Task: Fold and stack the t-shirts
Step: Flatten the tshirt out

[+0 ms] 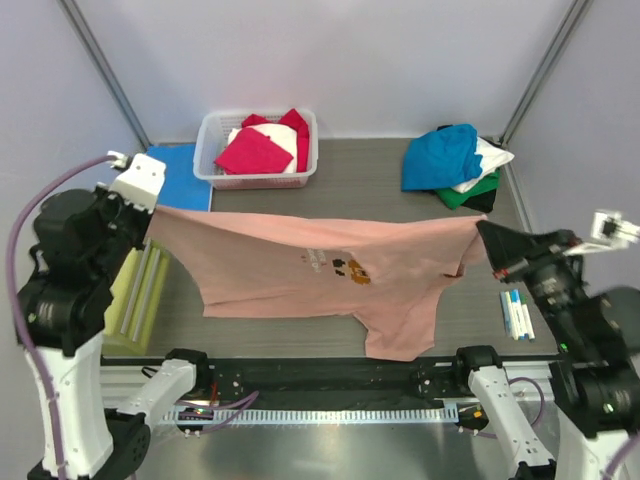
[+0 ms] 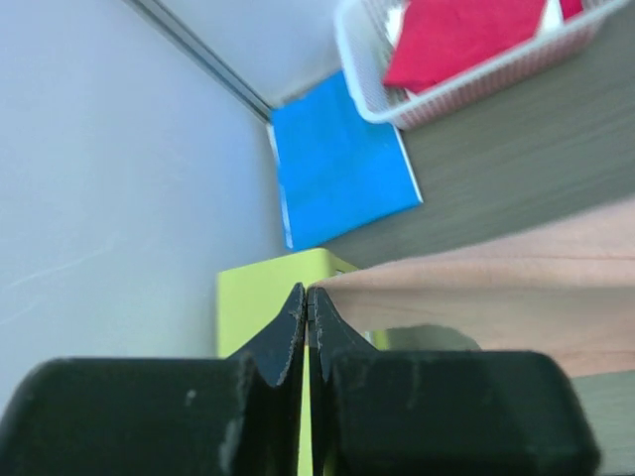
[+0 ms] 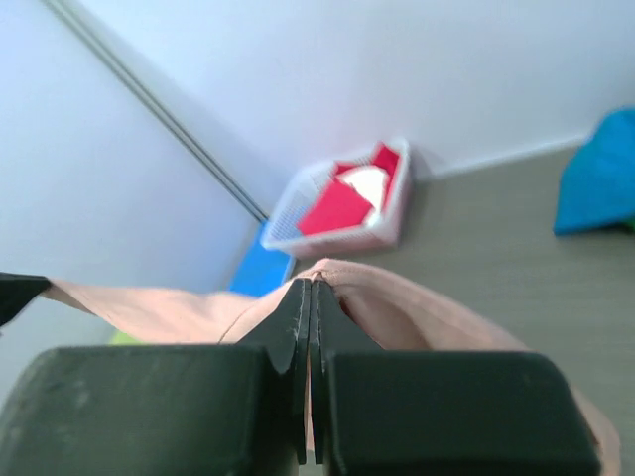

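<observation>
- Your left claw (image 2: 306,297) is pinched closed on one bottom corner of the pink shirt (image 1: 300,265).
- Your right claw (image 3: 310,290) is closed on a top corner.
- The shirt hangs stretched between both claws over the table (image 1: 370,165), with the print side up.
- Behind it stands a white basket (image 1: 205,150) holding a red shirt (image 1: 250,155).
- A blue folder (image 1: 180,170) lies beside the basket.
- At the far right, a blue shirt (image 1: 440,158) tops a loose pile.
</observation>
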Controlling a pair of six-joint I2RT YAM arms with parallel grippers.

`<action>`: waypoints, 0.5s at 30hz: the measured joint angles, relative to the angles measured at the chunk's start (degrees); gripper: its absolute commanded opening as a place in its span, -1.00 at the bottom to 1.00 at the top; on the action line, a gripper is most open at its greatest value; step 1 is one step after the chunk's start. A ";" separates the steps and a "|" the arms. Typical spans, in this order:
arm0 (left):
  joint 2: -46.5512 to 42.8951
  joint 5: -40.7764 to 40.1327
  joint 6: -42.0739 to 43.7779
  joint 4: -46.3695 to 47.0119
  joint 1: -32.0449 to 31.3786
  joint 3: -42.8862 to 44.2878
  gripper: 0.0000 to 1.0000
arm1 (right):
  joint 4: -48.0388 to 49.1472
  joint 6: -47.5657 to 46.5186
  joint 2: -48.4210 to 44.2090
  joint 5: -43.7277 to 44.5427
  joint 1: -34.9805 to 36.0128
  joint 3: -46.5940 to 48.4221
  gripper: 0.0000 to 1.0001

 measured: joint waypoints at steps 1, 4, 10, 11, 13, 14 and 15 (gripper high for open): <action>-0.74 -0.59 0.42 -0.74 0.00 1.92 -0.99 | -1.38 0.13 -0.81 0.00 0.00 3.37 -0.98; -2.89 -1.97 0.96 -2.58 0.00 7.93 -0.99 | -4.09 0.22 -0.63 -0.02 0.11 15.06 -0.97; -6.03 -3.32 1.03 -2.89 0.00 18.23 -0.99 | -4.26 0.22 -0.11 -0.02 0.11 31.26 -0.97; -6.25 -3.54 1.03 -2.67 0.00 18.93 -0.99 | -4.07 0.22 -0.13 0.02 0.11 31.50 -0.97; -6.56 -3.93 1.07 -2.21 0.00 18.53 -0.99 | -3.58 0.22 -0.13 0.52 0.11 29.42 -0.98; -6.60 -4.00 1.14 -1.95 0.00 17.27 -1.00 | -3.34 0.24 -0.13 0.92 0.11 27.63 -0.97; -7.04 -4.17 1.25 -0.59 0.00 14.43 -0.99 | -2.86 0.28 -0.13 1.53 0.11 24.70 -0.98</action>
